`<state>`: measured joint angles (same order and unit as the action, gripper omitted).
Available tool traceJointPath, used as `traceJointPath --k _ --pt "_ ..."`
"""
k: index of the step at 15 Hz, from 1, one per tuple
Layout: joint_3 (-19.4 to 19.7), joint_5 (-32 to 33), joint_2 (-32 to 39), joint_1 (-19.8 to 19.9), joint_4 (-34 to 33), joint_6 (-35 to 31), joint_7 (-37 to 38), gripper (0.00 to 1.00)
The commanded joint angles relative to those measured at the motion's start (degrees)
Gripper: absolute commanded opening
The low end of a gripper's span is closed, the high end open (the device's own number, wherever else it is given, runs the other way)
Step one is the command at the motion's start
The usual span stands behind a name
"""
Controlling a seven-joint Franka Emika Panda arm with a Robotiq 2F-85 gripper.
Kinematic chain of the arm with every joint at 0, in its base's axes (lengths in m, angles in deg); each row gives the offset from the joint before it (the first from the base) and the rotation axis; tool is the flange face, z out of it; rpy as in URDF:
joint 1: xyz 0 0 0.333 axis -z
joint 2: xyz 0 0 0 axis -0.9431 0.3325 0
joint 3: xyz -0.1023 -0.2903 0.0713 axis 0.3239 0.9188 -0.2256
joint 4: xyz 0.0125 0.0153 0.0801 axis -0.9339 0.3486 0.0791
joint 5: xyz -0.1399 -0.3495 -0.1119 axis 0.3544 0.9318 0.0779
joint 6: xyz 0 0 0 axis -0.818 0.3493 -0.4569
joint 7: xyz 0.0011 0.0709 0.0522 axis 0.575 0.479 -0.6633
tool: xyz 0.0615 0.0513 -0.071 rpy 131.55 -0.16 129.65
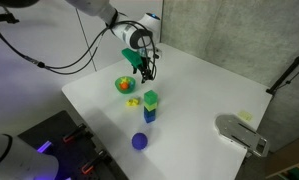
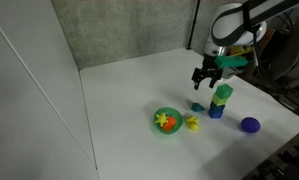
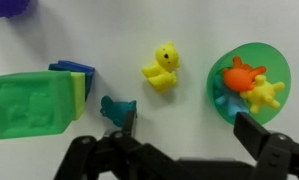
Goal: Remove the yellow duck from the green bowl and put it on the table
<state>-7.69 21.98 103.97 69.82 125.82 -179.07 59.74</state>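
- Step check: we reckon it's basically done. The yellow duck (image 3: pixel 162 68) is out on the table (image 3: pixel 219 20), just left of the green bowl (image 3: pixel 259 52) in wrist view, not touching.
- Gripper (image 3: pixel 189 128) is wide open w/ nothing in it, near the cube stack (image 3: pixel 29 105).
- Next, imo: back off w/o bumping it.
- Duck's tiny, bright yellow.

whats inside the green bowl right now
The green bowl holds an orange toy and a yellow star-like piece over something blue. The yellow duck sits outside it on the table. Whatever lies beneath the toys is covered.
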Motion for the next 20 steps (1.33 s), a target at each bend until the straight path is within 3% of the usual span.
traceJointPath --k 1,10,15,20 --pt "0.90 -0.80 -7.71 0.60 5.21 2.23 -0.61 1.00" --pt "3.62 3.14 -22.21 -0.08 12.23 7.28 2.00 1.00" --pt "2.99 8.79 -29.08 -0.45 16.49 6.86 4.31 1.00" --pt "1.40 14.29 -34.96 -0.28 19.91 6.84 11.63 1.00"
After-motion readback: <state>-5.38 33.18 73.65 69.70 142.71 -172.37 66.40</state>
